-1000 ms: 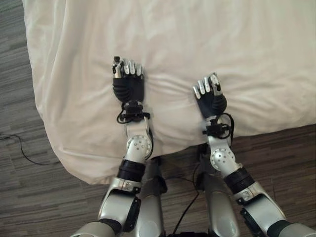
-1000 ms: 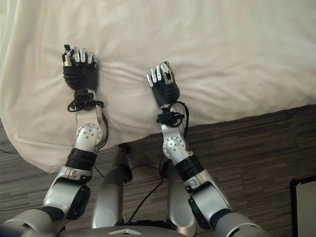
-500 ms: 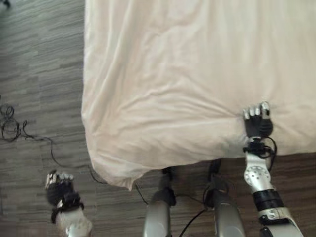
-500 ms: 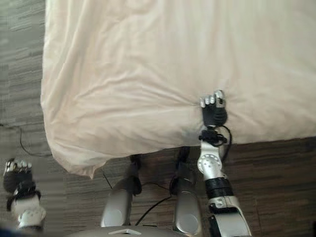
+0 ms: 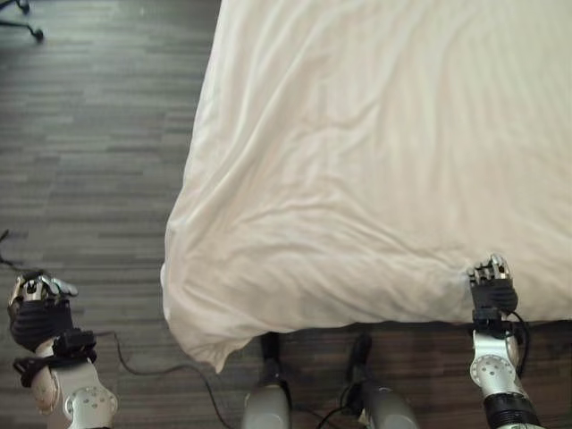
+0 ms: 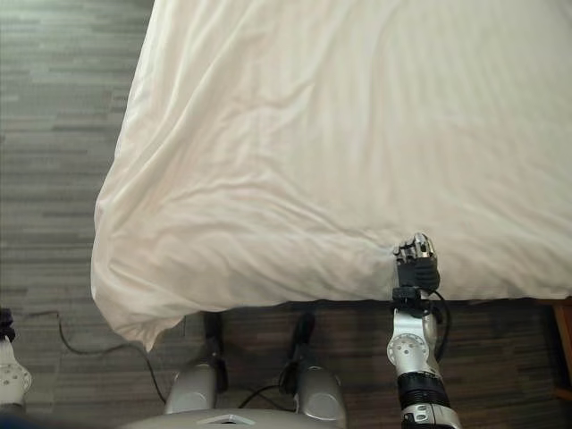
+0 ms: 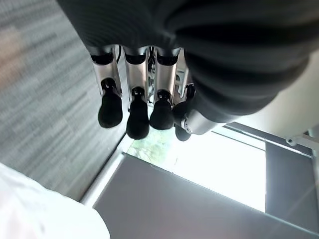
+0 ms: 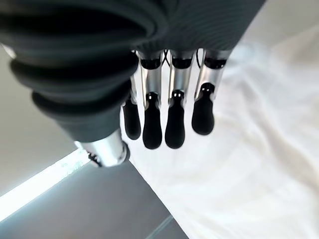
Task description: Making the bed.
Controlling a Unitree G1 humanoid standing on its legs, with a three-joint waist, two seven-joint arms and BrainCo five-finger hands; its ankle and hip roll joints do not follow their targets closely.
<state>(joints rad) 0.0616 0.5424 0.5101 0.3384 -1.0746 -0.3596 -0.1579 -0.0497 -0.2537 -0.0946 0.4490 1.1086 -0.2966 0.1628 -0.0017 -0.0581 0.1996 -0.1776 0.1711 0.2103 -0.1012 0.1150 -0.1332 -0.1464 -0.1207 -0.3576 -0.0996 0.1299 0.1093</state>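
A cream duvet (image 5: 357,179) covers the bed, and its near left corner (image 5: 214,353) hangs down toward the floor. My right hand (image 5: 492,284) rests on the duvet just inside the front edge, with creases running out from it to the left. In the right wrist view its fingers (image 8: 172,119) hang relaxed over the white cloth (image 8: 259,149) and hold nothing. My left hand (image 5: 37,315) is off the bed, high over the floor well left of the hanging corner. Its fingers (image 7: 134,109) are loosely extended and empty.
Grey wood-look floor (image 5: 89,134) runs along the bed's left side and in front of it. A dark wheeled leg of a chair (image 5: 22,18) shows at the far top left. A brown wooden piece (image 6: 563,349) stands by the bed's front right.
The camera has swung, so the bed sits further right in view. My left hand came off the duvet and swung out left over the floor. My right hand stays on the duvet near the front edge.
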